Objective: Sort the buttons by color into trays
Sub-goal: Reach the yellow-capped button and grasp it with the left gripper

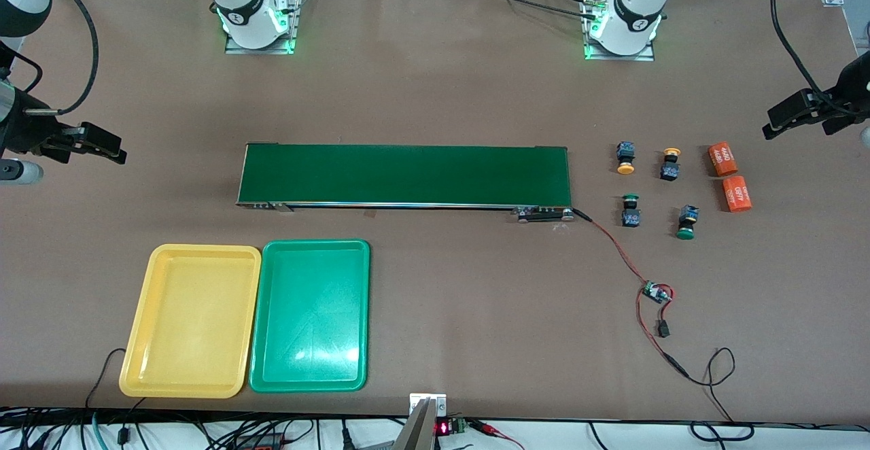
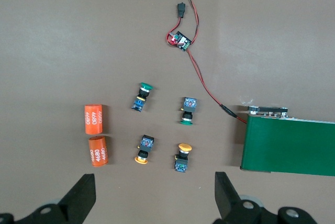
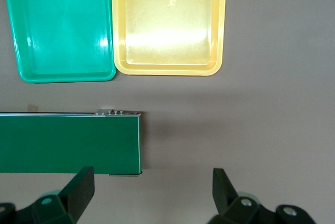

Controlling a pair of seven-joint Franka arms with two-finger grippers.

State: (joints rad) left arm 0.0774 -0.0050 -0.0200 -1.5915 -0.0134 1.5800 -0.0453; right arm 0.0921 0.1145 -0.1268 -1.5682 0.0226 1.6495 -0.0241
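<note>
While bare-topped, brown table (image 1: pixel 435 96), dark-green conveyor belt (image 1: pixel 404 175).

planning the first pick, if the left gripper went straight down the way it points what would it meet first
Probably bare table: the open left gripper points down just short of the two yellow buttons, though depth is hard to judge.

Front camera high, faces robots; wrist cameras look down, each sharing conveyor belt (image 1: pixel 406 175) end.
</note>
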